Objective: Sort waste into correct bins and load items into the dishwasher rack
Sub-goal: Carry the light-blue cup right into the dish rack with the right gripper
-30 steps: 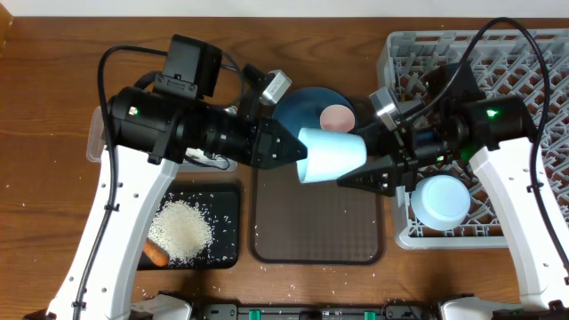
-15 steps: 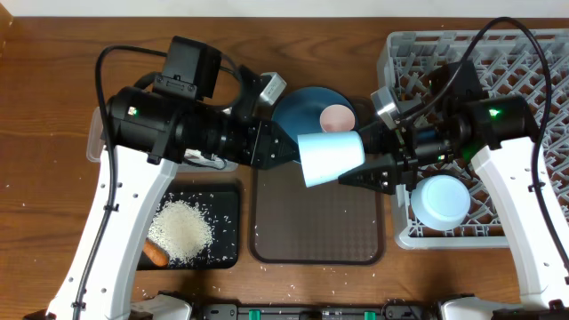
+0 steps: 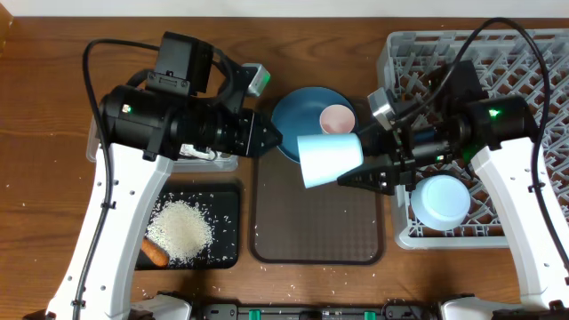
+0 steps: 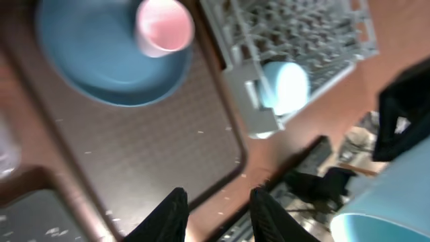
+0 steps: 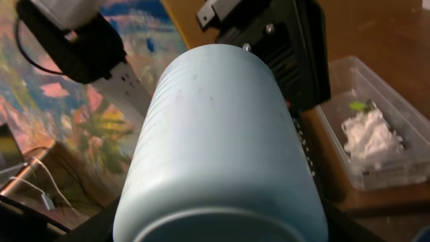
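Overhead view: light-blue plastic cup is held on its side in the air over the far edge of the brown textured serving tray, wide end toward the left arm. Right gripper is clamped on the cup's narrow end, one finger on each side. Left gripper is near the wide end, not touching.

Left wrist view: its fingers stand apart, nothing between them.

Large round blue plate sits at the brown tray's far edge. Pale pink cup stands upright on it by the right rim. Grey plastic pegged rack is at the right edge of the wooden table. Pale blue-white bowl sits in the rack's near-left corner.

Shallow black tray, near-left on the table, holds a heap of white rice. Thin orange carrot lies at its near-left corner.

Right wrist view: clear plastic tub contains crumpled white paper and a small yellow-green wrapper.
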`<state>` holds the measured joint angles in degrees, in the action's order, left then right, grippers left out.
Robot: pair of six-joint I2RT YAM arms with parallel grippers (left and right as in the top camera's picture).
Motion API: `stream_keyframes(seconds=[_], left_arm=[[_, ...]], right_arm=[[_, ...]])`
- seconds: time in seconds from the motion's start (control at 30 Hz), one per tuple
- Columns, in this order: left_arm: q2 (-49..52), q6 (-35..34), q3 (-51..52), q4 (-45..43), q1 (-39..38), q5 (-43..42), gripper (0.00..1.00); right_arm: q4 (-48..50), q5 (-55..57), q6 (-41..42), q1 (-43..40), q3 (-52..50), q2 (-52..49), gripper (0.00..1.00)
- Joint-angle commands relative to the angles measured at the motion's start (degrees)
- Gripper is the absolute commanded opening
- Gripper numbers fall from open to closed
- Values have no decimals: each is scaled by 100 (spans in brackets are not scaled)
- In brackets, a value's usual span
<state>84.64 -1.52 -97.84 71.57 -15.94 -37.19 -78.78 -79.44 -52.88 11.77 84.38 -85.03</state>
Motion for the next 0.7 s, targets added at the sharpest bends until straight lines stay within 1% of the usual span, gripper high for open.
stream_keyframes(seconds=[0.0, 0.07, 0.13, 0.2, 0.23, 0.27, 0.33, 0.4, 0.47, 0.5, 0.53, 0.67], left_arm=[[33, -7, -20, -7, 17, 831, 34], [33, -7, -20, -7, 17, 1082, 34], [33, -7, -20, -4, 17, 1276, 35], [33, -7, -20, -2, 17, 1397, 45], [33, -4, -20, -2, 17, 1416, 55], [33, -4, -20, -4, 17, 1416, 58], [33, -4, -20, -2, 17, 1416, 59], [33, -4, -20, -2, 17, 1416, 65], [33, -4, -20, -2, 17, 1416, 76], [33, -4, -20, -2, 17, 1416, 81], [33, -4, -20, -2, 17, 1416, 83], [33, -4, -20, -2, 17, 1416, 87]], right_arm=[[9, 289, 216, -35, 103, 68, 32], [46, 457, 380, -92, 103, 68, 30], [168, 730, 730, -155, 103, 66, 28], [367, 1084, 1193, -208, 103, 66, 26], [501, 1327, 1504, -234, 103, 66, 25], [643, 1617, 1858, -251, 103, 68, 24], [901, 2258, 2557, -273, 103, 68, 22], [1095, 2997, 3213, -304, 103, 66, 22], [1217, 3877, 3810, -315, 103, 66, 21], [1246, 4323, 4046, -313, 103, 66, 21], [1263, 4741, 4253, -313, 103, 66, 21], [1259, 5908, 4765, -315, 103, 66, 21]])
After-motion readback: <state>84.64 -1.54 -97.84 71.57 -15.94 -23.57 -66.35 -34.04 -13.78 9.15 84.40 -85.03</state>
